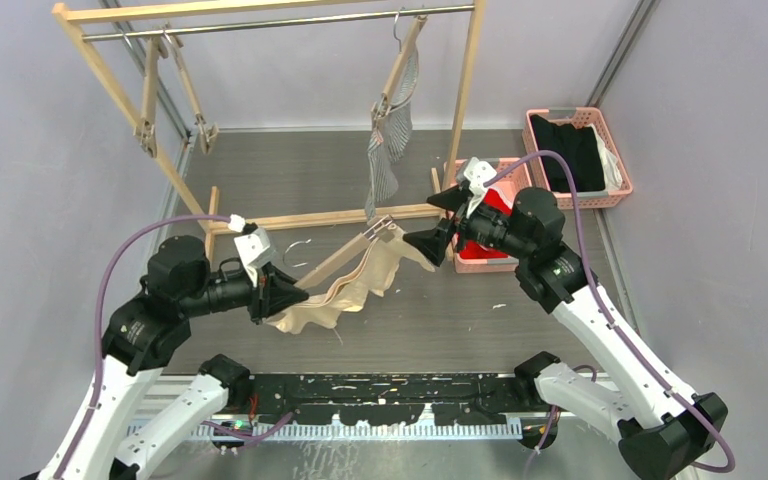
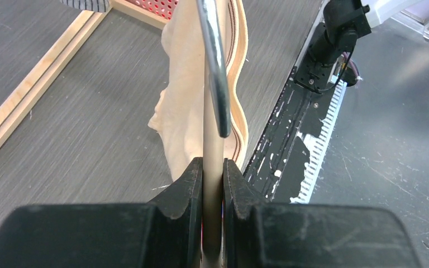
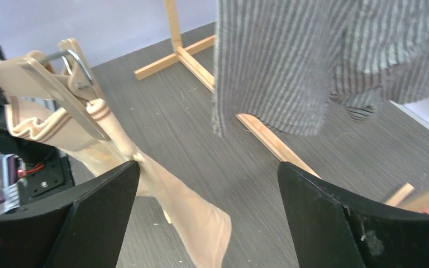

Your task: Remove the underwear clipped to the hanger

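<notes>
Beige shorts (image 1: pixel 360 285) clipped to wooden hanger (image 1: pixel 343 262) at centre of frame, left gripper (image 2: pixel 213 167) jaws pinching the hanger, right gripper (image 3: pixel 208 170) jaws spread wide beside the cloth, striped shorts (image 1: pixel 388 140) hanging from rack (image 1: pixel 260 9) at upper centre.

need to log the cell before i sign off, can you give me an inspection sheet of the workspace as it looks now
surface: dark wood-grain table with a wooden rack standing on it
job's things: beige shorts clipped to the held hanger; striped shorts clipped to a hanger on the rail; red shorts in the near basket
clutter: two empty hangers on the rail; pale scraps on the table; far basket holding black clothes
grippers: left gripper shut on the held hanger's neck; right gripper open beside its clip end
cables: purple cables loop off each arm; no snag seen
surroundings: plain grey walls
</notes>
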Action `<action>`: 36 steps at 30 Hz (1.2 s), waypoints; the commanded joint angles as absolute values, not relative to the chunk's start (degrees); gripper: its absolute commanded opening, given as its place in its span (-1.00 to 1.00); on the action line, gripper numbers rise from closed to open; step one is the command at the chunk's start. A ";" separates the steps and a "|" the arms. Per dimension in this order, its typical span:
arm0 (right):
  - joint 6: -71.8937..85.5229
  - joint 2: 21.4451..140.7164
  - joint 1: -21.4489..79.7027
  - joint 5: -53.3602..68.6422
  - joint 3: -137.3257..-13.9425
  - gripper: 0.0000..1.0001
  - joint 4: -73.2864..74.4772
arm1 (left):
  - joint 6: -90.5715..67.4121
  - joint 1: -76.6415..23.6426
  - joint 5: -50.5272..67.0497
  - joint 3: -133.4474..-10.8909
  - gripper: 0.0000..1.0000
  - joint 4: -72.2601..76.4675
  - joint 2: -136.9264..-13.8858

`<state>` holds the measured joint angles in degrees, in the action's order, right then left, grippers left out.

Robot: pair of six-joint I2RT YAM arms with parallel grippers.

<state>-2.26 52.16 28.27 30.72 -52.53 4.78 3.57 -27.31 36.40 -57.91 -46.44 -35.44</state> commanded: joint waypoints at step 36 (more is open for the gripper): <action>15.57 59.68 28.39 56.69 -54.31 0.55 -23.64 | 0.09 -27.24 46.42 -53.97 -0.99 -31.93 -39.56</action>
